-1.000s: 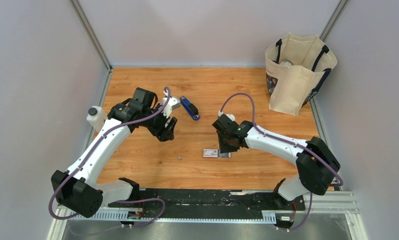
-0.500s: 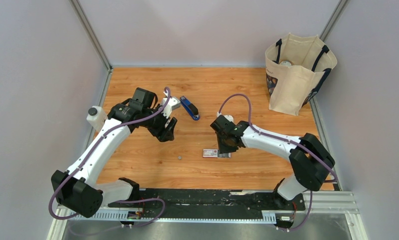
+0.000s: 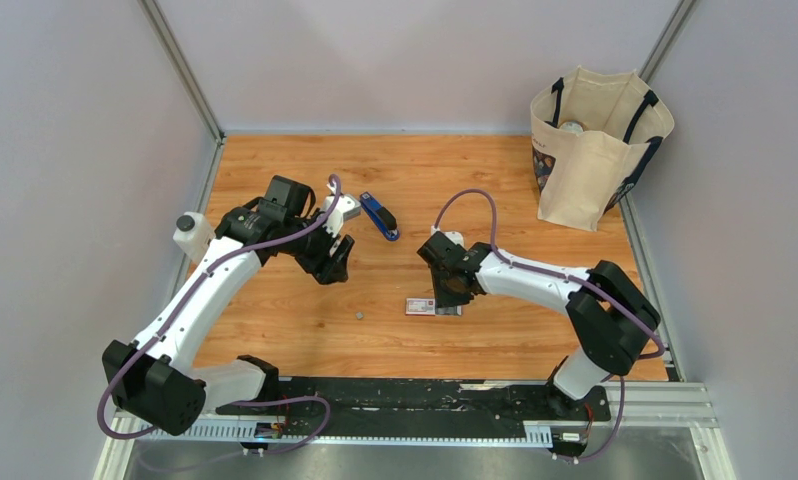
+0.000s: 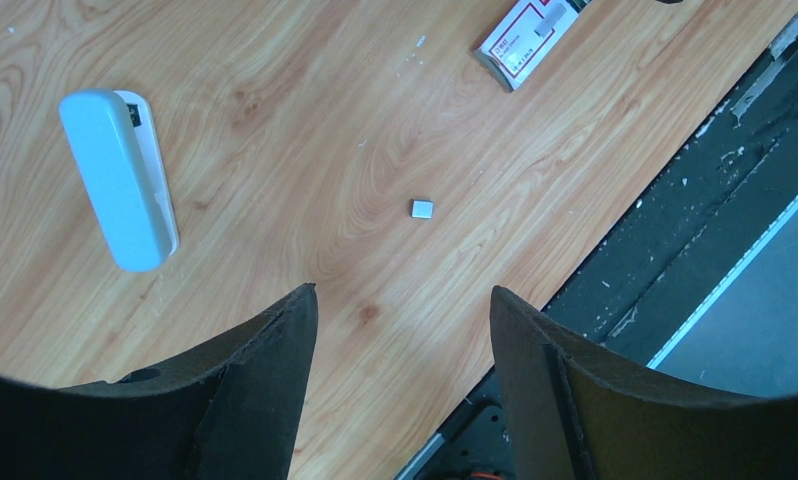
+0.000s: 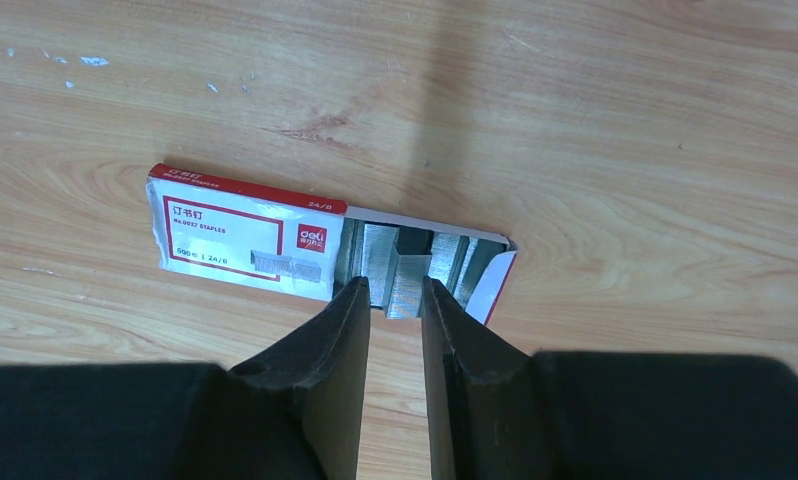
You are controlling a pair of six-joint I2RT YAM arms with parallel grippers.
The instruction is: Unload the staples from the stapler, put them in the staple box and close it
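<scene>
The blue stapler (image 3: 379, 215) lies on the table at the back centre, apart from both grippers. My left gripper (image 3: 331, 256) (image 4: 403, 292) hovers open and empty to the stapler's near left. A tiny silver staple bit (image 3: 359, 316) (image 4: 422, 208) lies on the wood. My right gripper (image 3: 447, 296) (image 5: 395, 288) is at the open tray end of the red-and-white staple box (image 3: 421, 306) (image 5: 243, 234). Its jaws are nearly closed on a silver staple strip (image 5: 409, 270) that sticks out of the tray.
A pale grey-green oblong piece (image 4: 120, 180) lies on the wood near the left gripper. A white bottle (image 3: 190, 236) stands at the left edge. A cloth tote bag (image 3: 595, 150) stands at the back right. The black base rail (image 3: 425, 395) runs along the near edge.
The right arm's elbow and forearm have swung left, and its gripper has come down slightly over the staple box. The left arm has not moved.
</scene>
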